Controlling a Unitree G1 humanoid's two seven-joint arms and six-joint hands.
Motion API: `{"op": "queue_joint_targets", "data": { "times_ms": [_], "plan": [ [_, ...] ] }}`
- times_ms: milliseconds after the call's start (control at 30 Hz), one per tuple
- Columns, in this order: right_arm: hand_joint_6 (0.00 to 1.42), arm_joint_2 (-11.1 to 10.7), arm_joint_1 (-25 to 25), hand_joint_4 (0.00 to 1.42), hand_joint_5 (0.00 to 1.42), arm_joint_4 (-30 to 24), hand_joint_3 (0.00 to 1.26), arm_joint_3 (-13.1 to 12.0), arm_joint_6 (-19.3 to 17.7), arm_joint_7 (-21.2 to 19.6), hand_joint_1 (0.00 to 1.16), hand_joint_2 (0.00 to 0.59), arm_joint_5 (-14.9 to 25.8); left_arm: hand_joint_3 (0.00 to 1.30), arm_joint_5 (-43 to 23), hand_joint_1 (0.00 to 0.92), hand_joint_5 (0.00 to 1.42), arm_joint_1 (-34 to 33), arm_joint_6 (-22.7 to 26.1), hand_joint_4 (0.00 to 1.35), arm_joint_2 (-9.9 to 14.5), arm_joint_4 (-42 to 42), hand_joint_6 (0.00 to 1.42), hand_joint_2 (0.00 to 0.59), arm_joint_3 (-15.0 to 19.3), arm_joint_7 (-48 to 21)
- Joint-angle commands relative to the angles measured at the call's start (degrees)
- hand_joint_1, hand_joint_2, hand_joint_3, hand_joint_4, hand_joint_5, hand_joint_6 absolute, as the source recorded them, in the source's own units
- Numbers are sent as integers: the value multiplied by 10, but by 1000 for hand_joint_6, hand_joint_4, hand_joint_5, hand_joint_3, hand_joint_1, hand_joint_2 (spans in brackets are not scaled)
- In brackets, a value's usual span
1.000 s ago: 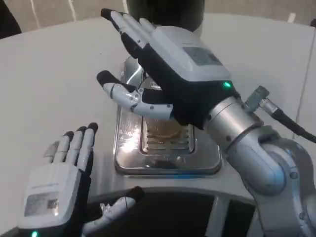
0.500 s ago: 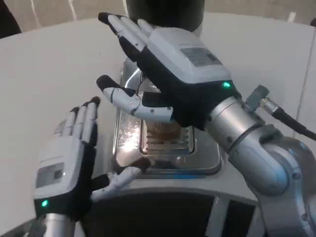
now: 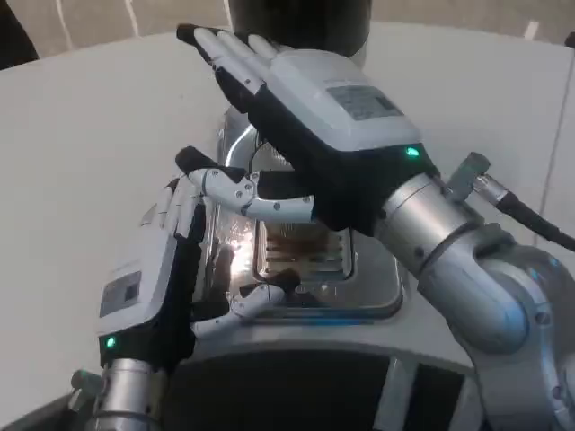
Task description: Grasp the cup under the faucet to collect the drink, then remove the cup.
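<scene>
Steel drip tray [image 3: 373, 287] lies just right of the left hand [image 3: 157, 283], which is spread and holds nothing. Right hand [image 3: 305, 117] hovers above it, fingers apart, also unladen, covering where the cup would stand, so I cannot tell its bearing.

left hand [image 3: 153, 287]: raised, fingers apart | right hand [image 3: 296, 117]: fingers spread

The drip tray [image 3: 373, 287] sits on the white table [image 3: 81, 135], in front of the dispenser [image 3: 301, 18]. The right hand [image 3: 314, 117] hangs above the tray. The left hand [image 3: 157, 283] is at the tray's left edge.
</scene>
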Motion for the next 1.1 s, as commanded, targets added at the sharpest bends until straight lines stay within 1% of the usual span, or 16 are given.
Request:
{"op": "queue_joint_targets", "data": {
  "times_ms": [33, 300, 433, 567, 633, 700, 767, 800, 833, 867, 900, 933, 1000, 1067, 1100],
  "plan": [
    [1, 8, -2, 0, 0, 5, 0, 12, -16, 16, 329, 455, 10, 0, -8, 331, 23, -15, -16, 0, -1, 26, 84, 60, -3, 3],
    [1, 11, -9, 0, 0, 8, 0, 10, -14, 23, 343, 448, 10, 0, -16, 308, 39, -39, -32, 0, -2, 54, 100, 56, -12, 2],
    [1, 13, -9, 0, 0, 9, 0, 12, -15, 24, 351, 452, 11, 0, -16, 282, 40, -47, -39, 0, -3, 62, 104, 52, -15, 2],
    [1, 14, -7, 0, 0, 9, 0, 13, -15, 25, 358, 454, 11, 0, -18, 268, 47, -49, -42, 0, -7, 70, 105, 51, -14, 4],
    [1, 14, -5, 0, 0, 7, 0, 13, -15, 24, 382, 446, 10, 0, -21, 264, 50, -49, -45, 0, -9, 73, 105, 51, -13, 6],
    [1, 14, 3, 0, 0, 2, 0, 9, -13, 18, 386, 446, 9, 0, -27, 262, 47, -51, -48, 0, -11, 78, 105, 50, -11, 2],
    [1, 18, 14, 0, 0, -5, 0, 1, -7, 8, 444, 450, 9, 0, -30, 246, 42, -54, -51, 0, -12, 82, 105, 49, -11, 0],
    [1, 20, 19, 0, 0, -8, 0, -2, -5, 4, 452, 450, 10, 0, -31, 245, 41, -55, -52, 0, -13, 84, 105, 49, -11, 0],
    [1, 23, 26, 0, 0, -12, 0, -8, -3, -2, 483, 464, 11, 0, -31, 245, 41, -56, -53, 0, -13, 85, 105, 49, -11, 0],
    [1, 26, 36, 0, 0, -19, 0, -16, -2, -11, 529, 448, 13, 0, -31, 244, 41, -57, -53, 0, -13, 87, 105, 49, -12, 1],
    [1, 28, 43, 0, 0, -23, 0, -21, -2, -17, 579, 448, 14, 0, -32, 244, 41, -59, -54, 0, -15, 89, 105, 49, -13, 1],
    [1, 32, 58, 0, 0, -29, 0, -38, -7, -27, 623, 440, 32, 0, -32, 244, 41, -60, -55, 0, -15, 91, 105, 49, -14, 2],
    [1, 47, 89, 0, 0, -37, 0, -81, -5, -44, 637, 439, 86, 0, -32, 243, 41, -63, -56, 0, -17, 95, 105, 49, -17, 2],
    [1, 59, 113, 0, 0, -43, 0, -113, 0, -62, 641, 441, 124, 0, -31, 243, 41, -66, -57, 0, -18, 99, 105, 49, -20, 1],
    [0, 63, 127, 0, 0, -47, 0, -127, -1, -75, 642, 441, 136, 0, -31, 243, 41, -68, -58, 0, -18, 102, 105, 49, -22, 1]
  ]
}}
